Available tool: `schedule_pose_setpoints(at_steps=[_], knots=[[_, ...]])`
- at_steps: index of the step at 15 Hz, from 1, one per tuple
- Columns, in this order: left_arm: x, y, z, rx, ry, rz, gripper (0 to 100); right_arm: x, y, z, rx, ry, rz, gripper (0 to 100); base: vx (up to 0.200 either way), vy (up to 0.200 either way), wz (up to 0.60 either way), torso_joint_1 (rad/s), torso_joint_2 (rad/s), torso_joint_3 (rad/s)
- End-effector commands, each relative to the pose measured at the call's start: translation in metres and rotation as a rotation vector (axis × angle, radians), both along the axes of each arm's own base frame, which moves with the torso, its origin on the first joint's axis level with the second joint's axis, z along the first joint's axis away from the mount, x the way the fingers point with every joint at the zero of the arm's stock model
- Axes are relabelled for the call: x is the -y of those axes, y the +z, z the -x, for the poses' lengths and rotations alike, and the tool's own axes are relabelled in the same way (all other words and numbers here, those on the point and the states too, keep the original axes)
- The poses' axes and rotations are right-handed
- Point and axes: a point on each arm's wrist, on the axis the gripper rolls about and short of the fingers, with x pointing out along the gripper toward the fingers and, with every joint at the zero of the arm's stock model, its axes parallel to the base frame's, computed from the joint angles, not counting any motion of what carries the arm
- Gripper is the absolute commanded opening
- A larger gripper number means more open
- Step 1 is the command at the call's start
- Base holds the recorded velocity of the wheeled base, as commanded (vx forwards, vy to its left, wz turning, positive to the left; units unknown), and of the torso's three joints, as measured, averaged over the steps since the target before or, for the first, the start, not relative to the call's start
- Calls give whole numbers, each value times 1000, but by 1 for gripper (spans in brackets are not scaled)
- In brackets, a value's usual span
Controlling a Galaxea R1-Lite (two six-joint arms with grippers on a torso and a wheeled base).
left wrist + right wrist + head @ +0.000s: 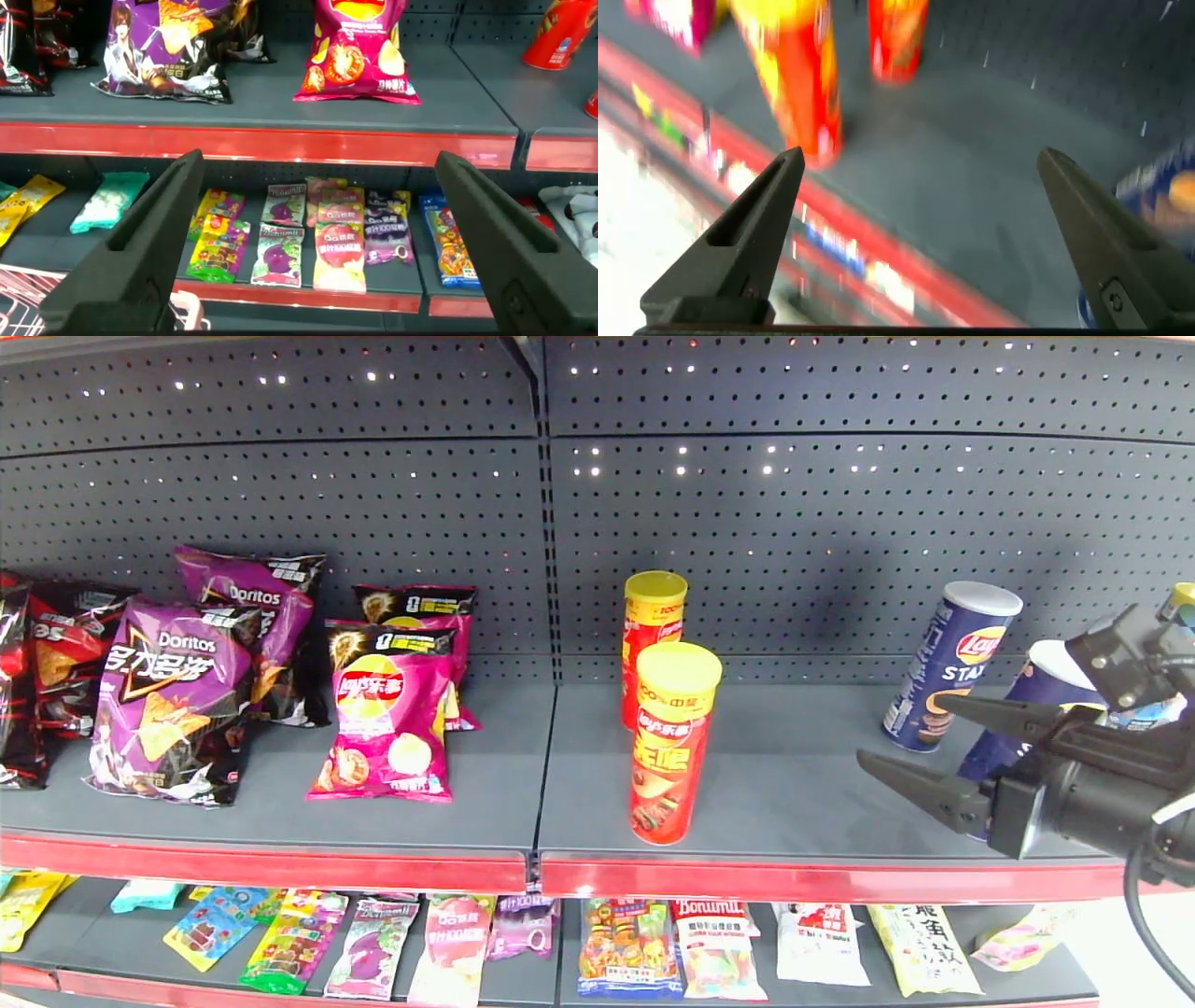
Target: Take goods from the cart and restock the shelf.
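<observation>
- The right gripper (899, 731) hangs at the right end of the upper shelf (420, 803), level with its front edge. Its two dark fingers are spread wide and nothing is between them.
- The front red can (674, 747) stands upright with a yellow lid in the right bay, close to the red front lip. The rear red can (653, 616) stands just behind it, nearer the pegboard.
- The right wrist view looks out between its fingers at the same two red cans, blurred, and at bare shelf board beyond them. A blue shape at the picture's edge is too smeared to identify.
- The head view makes that side clearer. A blue can (948, 663) with a white lid stands behind the right gripper. A second blue can (1046, 681) is beside it, partly covered by the arm.
- The left gripper (318, 163) is held low, in front of the shelves. Its jaws are wide apart and empty.
- Between its fingers the left wrist view gives a close look at the lower shelf (93, 243). Flat sweet packets (280, 247) lie there in a row.
- In the upper shelf's left bay, a pink bag (387, 728) leans near the front. A purple bag (168, 700) is to its left, and red-and-black bags (56, 653) are at the far end.
</observation>
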Motion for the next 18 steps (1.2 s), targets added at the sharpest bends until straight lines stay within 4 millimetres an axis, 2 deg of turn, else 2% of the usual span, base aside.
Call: schedule_pose_setpoints(at_steps=[1, 3, 4, 6, 7, 8, 10, 12, 15, 18], knots=[[0, 0, 0, -1, 1, 1, 100, -7, -17, -10, -60, 5, -37, 100, 0, 0, 0, 0, 0, 0], [0, 0, 0, -1, 1, -1, 100, -11, -24, -7, -76, 23, -78, 100, 0, 0, 0, 0, 0, 0], [0, 0, 0, -1, 1, -1, 100, -23, -24, -2, -93, 79, -106, 100, 0, 0, 0, 0, 0, 0], [0, 0, 0, -1, 1, -1, 100, -32, -33, -2, -102, 132, -48, 100, 0, 0, 0, 0, 0, 0], [0, 0, 0, -1, 1, -1, 100, -35, -31, -4, -91, 142, -46, 100, 0, 0, 0, 0, 0, 0], [0, 0, 0, -1, 1, 1, 100, -47, -22, -4, -52, 189, -63, 100, 0, 0, 0, 0, 0, 0], [0, 0, 0, -1, 1, -1, 100, -56, -19, 0, -43, 236, -66, 100, 0, 0, 0, 0, 0, 0], [0, 0, 0, -1, 1, -1, 100, -63, -23, -7, -58, 245, -50, 100, 0, 0, 0, 0, 0, 0], [0, 0, 0, -1, 1, 1, 100, -63, -25, -25, -43, 207, -13, 100, 0, 0, 0, 0, 0, 0], [0, 0, 0, -1, 1, 1, 100, -68, -26, -34, -48, 201, -12, 100, 0, 0, 0, 0, 0, 0]])
